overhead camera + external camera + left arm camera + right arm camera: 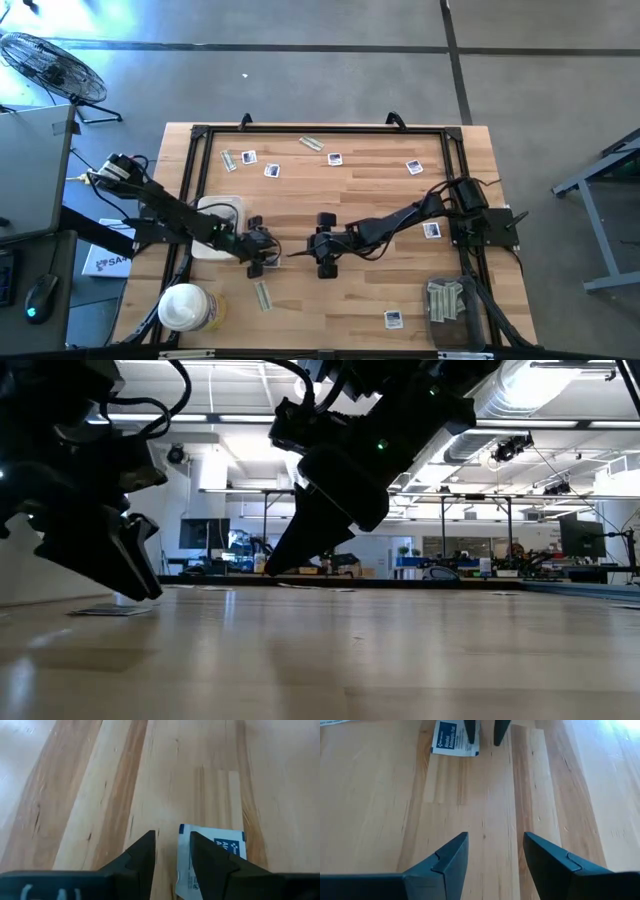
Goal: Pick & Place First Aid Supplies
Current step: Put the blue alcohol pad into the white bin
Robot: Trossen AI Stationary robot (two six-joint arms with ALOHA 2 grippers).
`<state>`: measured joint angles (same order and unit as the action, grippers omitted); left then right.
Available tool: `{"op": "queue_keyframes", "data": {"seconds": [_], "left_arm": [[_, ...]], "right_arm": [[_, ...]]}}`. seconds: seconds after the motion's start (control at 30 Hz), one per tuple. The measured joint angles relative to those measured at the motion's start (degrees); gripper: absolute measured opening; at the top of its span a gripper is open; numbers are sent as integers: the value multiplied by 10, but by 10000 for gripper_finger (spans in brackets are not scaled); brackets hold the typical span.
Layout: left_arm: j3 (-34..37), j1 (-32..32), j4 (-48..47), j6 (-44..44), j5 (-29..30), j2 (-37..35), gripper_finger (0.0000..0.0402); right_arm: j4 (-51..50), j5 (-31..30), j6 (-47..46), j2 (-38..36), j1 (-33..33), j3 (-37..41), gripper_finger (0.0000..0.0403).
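Small square white packets with blue print lie scattered on the wooden table, such as one near the far edge [335, 158] and one near the near edge [393, 319]; pale strips [311, 143] lie among them. My left gripper [170, 837] is open by a narrow gap and low over the table's middle [262, 250]. One of its fingers stands over the edge of a square packet [220, 847] lying flat on the wood. My right gripper [495, 837] is open over bare wood just to the right [322, 248], facing the left gripper [484, 735] and that packet [447, 737]. My left gripper comes at the square packet slanting down from the table's left. One finger [200, 855] covers the packet's edge [186, 840], the other stands over bare wood. Whether the finger touches the packet, I cannot tell. The packet lies flat on the table.
A white rectangular tray [228, 208] sits under the left arm. A round white-lidded tub [183, 305] stands at the near left corner. A dark bin holding strips [452, 305] sits near the right arm's base. A black frame [320, 130] runs around the table.
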<state>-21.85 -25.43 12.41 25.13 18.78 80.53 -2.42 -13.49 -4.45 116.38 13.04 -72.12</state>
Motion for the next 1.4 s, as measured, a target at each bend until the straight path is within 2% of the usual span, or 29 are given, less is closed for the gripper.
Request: {"op": "queue_keyframes", "data": {"seconds": [0.5,0.6,0.8,1.1,1.2,1.3,1.4], "left_arm": [[-2,26,79,-9,-32,70,115],[-2,27,76,-13,-30,70,91],[-2,27,69,-13,-23,70,9],[-15,26,58,-19,-6,66,3],[-42,26,4,-28,-12,53,3],[-83,25,-92,-25,-7,26,2],[-116,26,-210,11,48,-2,2]], "right_arm": [[3,0,0,0,0,0,183],[3,1,0,0,0,0,183],[3,2,0,0,0,0,183],[2,2,0,0,0,0,184],[2,2,0,0,0,0,183],[1,2,0,0,0,0,184],[1,2,0,0,0,0,184]]}}
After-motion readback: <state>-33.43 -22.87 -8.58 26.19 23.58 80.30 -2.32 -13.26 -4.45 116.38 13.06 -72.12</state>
